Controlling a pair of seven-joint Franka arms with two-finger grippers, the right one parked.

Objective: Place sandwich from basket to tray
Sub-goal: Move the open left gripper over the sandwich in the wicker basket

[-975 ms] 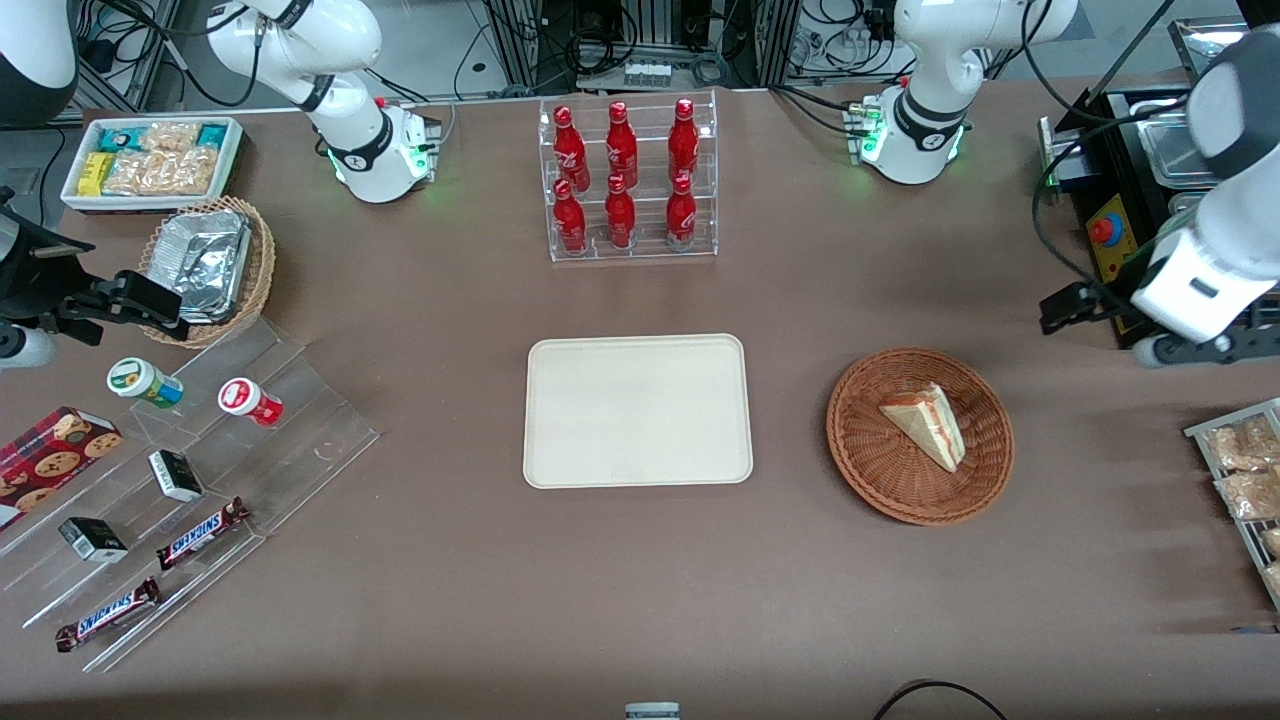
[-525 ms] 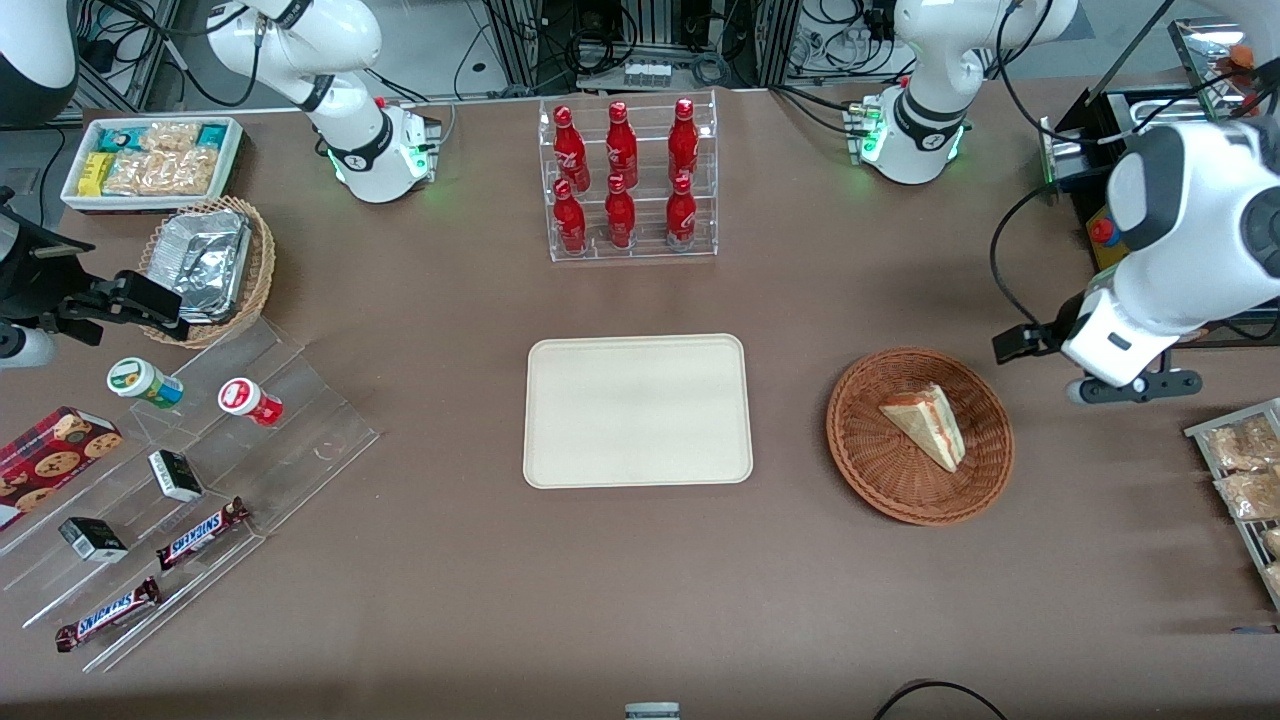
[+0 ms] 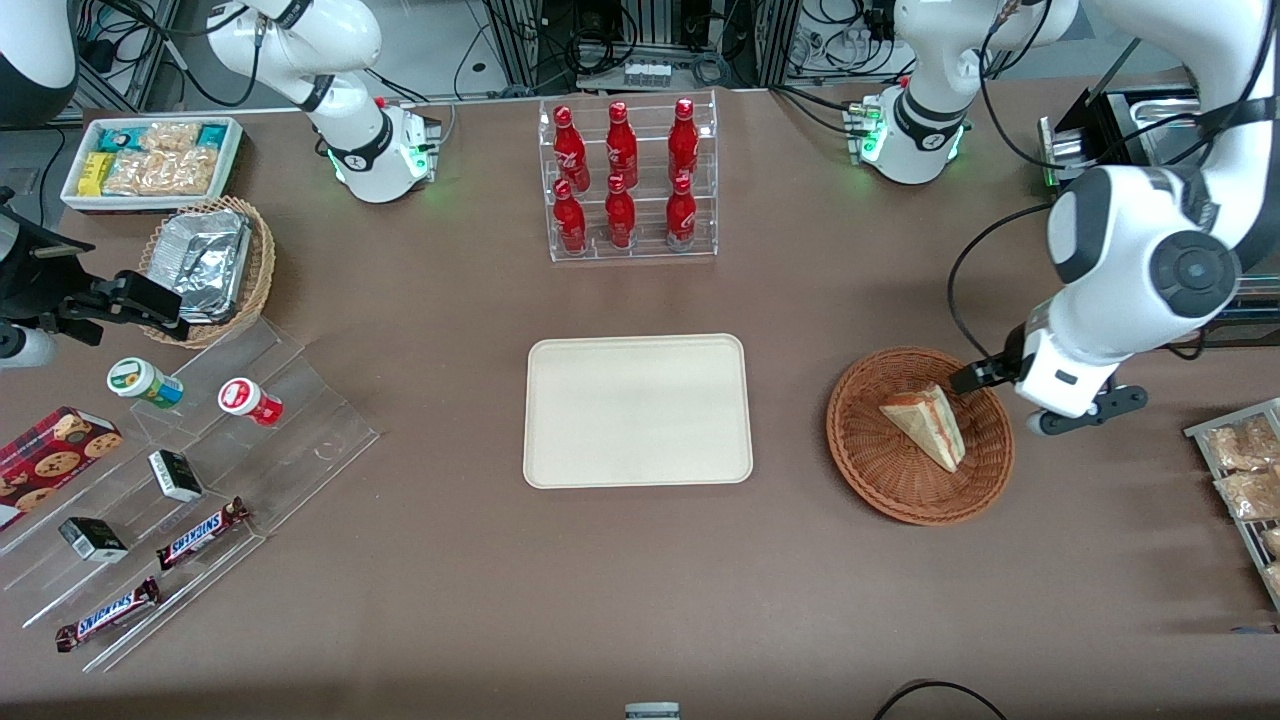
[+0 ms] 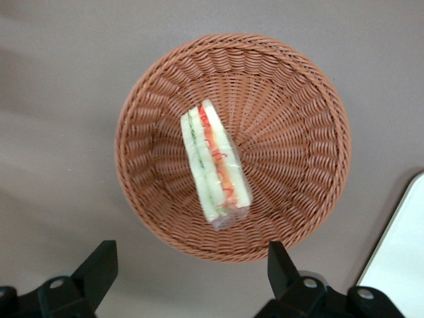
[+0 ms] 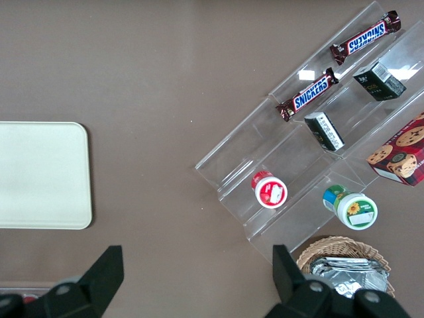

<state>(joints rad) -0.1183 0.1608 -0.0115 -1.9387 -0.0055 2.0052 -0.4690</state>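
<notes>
The sandwich (image 3: 925,425) is a white wedge with red and green filling. It lies in the reddish-brown wicker basket (image 3: 880,465). The cream tray (image 3: 637,410) lies flat beside the basket, toward the parked arm's end, with nothing on it. My left gripper (image 3: 1058,392) hovers high at the basket's rim, on the side toward the working arm's end. In the left wrist view the gripper (image 4: 190,271) is open and holds nothing. Its black fingers (image 4: 99,265) stand wide apart over the table just outside the basket (image 4: 291,132). The sandwich (image 4: 215,162) and a tray corner (image 4: 405,265) also show there.
A clear rack of red bottles (image 3: 628,180) stands farther from the camera than the tray. A rack of snack packets (image 3: 1245,480) lies at the working arm's end. A clear stepped stand with snacks (image 3: 170,490) and a tan foil-tray basket (image 3: 210,265) are at the parked arm's end.
My left arm has swung in from the working arm's end of the table to the basket's rim. The sandwich, basket and tray have not moved.
</notes>
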